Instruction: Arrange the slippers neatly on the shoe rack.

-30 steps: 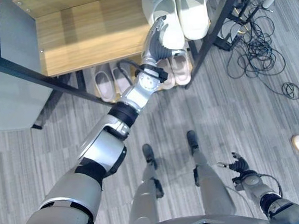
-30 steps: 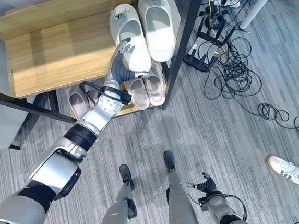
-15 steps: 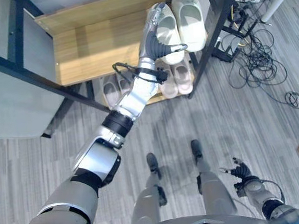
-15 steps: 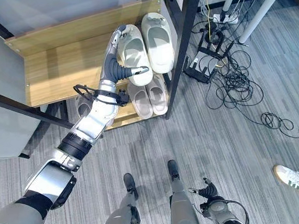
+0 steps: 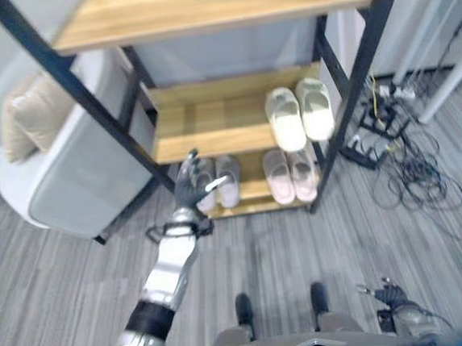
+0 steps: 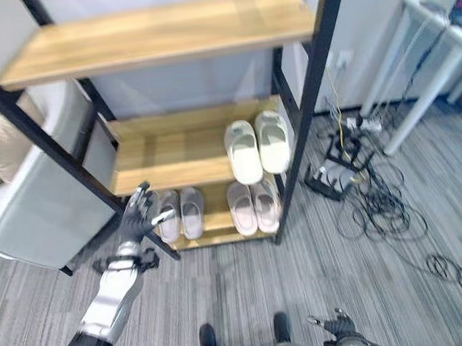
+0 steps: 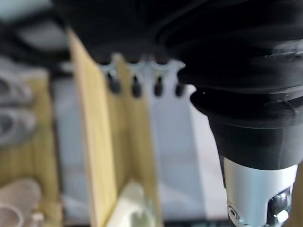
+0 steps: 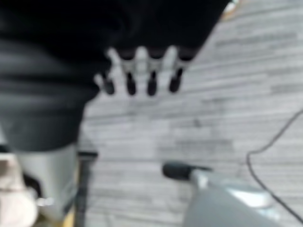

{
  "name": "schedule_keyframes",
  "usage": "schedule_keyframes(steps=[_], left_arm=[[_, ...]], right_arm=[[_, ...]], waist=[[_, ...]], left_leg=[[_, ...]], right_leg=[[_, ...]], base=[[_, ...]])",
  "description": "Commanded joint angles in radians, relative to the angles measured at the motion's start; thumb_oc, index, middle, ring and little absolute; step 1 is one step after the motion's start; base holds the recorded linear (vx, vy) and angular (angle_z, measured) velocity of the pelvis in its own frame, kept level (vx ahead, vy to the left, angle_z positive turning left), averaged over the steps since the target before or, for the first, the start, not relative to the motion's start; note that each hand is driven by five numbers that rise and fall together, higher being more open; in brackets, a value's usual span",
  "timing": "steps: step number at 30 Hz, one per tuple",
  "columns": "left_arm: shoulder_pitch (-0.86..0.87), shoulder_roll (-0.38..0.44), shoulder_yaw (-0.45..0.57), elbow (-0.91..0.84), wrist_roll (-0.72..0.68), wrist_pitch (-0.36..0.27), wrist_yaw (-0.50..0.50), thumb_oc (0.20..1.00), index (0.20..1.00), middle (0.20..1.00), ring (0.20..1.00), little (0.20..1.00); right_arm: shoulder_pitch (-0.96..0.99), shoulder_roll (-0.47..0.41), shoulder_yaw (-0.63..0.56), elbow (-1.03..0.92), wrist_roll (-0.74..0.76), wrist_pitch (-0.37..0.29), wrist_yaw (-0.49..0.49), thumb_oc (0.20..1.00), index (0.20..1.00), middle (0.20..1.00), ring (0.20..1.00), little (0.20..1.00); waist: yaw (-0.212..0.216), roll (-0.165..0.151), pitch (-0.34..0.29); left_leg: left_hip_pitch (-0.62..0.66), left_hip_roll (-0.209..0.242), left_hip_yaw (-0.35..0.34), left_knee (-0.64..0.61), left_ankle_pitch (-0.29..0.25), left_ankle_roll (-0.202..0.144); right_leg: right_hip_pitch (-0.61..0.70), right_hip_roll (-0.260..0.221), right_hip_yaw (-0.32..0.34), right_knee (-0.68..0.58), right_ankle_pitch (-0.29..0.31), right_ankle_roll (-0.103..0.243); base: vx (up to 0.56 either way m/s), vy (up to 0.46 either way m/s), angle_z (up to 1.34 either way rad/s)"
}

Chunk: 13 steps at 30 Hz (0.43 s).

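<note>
Three pairs of slippers sit on the shoe rack (image 6: 310,101), none in either hand. Left to right: armchair (image 5: 70,179) with cushion (image 5: 27,114) beside the rack. Left hand (image 6: 140,216) raised in front of the rack's lower left, fingers straight and spread, holding nothing, clear of the shoes. Bottom shelf: grey pair (image 6: 182,214) just beside that hand, then pink pair (image 6: 252,206), each pair side by side, toes inward. Middle shelf: white pair (image 6: 259,146) tucked against the right post, likely to leave the rest of the board free. Floor cables (image 6: 379,200) right of the rack. Right hand (image 6: 339,325) low by the floor, fingers relaxed, idle. Judgement: arrangement looks essentially finished.
</note>
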Motion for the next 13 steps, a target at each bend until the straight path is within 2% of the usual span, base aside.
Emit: schedule_keyframes(steps=[1,2,3,5,6,8,11,13], left_arm=[[-0.01,0.005,0.007,0.124,-0.116,0.006,-0.156,1.0,1.0,1.0,1.0,1.0],[0.012,-0.006,0.002,0.212,-0.112,0.024,-0.182,1.0,1.0,1.0,1.0,1.0],[0.011,-0.006,0.002,0.214,-0.112,0.023,-0.183,1.0,1.0,1.0,1.0,1.0],[0.033,-0.03,-0.001,0.455,-0.026,0.046,-0.189,1.0,1.0,1.0,1.0,1.0],[0.031,-0.031,-0.001,0.457,-0.025,0.044,-0.189,1.0,1.0,1.0,1.0,1.0],[0.042,-0.043,-0.009,0.618,0.113,0.048,-0.175,1.0,1.0,1.0,1.0,1.0],[0.02,-0.083,0.02,0.908,0.236,0.079,-0.147,1.0,1.0,1.0,1.0,1.0],[0.021,-0.092,0.038,1.058,0.352,0.119,-0.113,1.0,1.0,1.0,1.0,1.0]], right_arm=[[-0.015,0.02,0.002,0.03,0.004,0.012,0.024,1.0,1.0,1.0,1.0,1.0],[-0.012,0.027,0.002,0.038,-0.008,0.014,0.03,1.0,1.0,1.0,1.0,1.0],[-0.011,0.027,0.002,0.038,-0.008,0.014,0.03,1.0,1.0,1.0,1.0,1.0],[-0.009,0.026,-0.005,0.059,-0.02,0.02,0.035,1.0,1.0,1.0,1.0,1.0],[-0.009,0.025,-0.006,0.059,-0.02,0.02,0.035,1.0,1.0,1.0,1.0,1.0],[-0.009,0.022,-0.017,0.066,-0.013,0.014,0.033,1.0,1.0,1.0,1.0,1.0],[-0.001,0.015,-0.024,0.08,-0.003,0.01,0.038,1.0,1.0,1.0,1.0,1.0],[0.005,0.019,-0.016,0.104,-0.013,0.015,0.036,1.0,1.0,1.0,1.0,1.0]], waist=[[0.009,-0.027,0.027],[0.01,-0.026,0.02],[0.01,-0.026,0.021],[0.015,-0.027,0.0],[0.014,-0.026,0.001],[0.013,-0.027,-0.009],[0.004,-0.029,-0.014],[0.003,-0.031,-0.022]], left_leg=[[0.037,-0.025,-0.015,0.014,-0.064,-0.016],[0.046,-0.027,-0.017,0.011,-0.065,-0.015],[0.048,-0.027,-0.017,0.011,-0.065,-0.015],[0.056,-0.026,-0.025,0.011,-0.066,-0.021],[0.056,-0.026,-0.025,0.011,-0.066,-0.021],[0.06,-0.026,-0.03,0.011,-0.068,-0.023],[0.068,-0.024,-0.034,0.011,-0.069,-0.021],[0.08,-0.023,-0.032,0.011,-0.074,-0.018]], right_leg=[[0.061,-0.019,-0.086,0.049,-0.094,0.051],[0.074,-0.016,-0.087,0.044,-0.095,0.051],[0.075,-0.016,-0.087,0.043,-0.095,0.051],[0.1,-0.012,-0.102,0.025,-0.098,0.051],[0.102,-0.012,-0.103,0.025,-0.098,0.051],[0.112,-0.01,-0.107,0.023,-0.103,0.05],[0.116,-0.008,-0.109,0.033,-0.107,0.045],[0.124,-0.008,-0.105,0.035,-0.109,0.041]], base=[[-0.02,-0.001,0.1],[-0.02,-0.001,0.11],[-0.03,0.0,0.09],[-0.04,-0.01,0.04],[-0.02,-0.015,0.04],[-0.03,-0.009,0.09],[-0.04,-0.003,0.07],[0.0,0.0,0.0]])
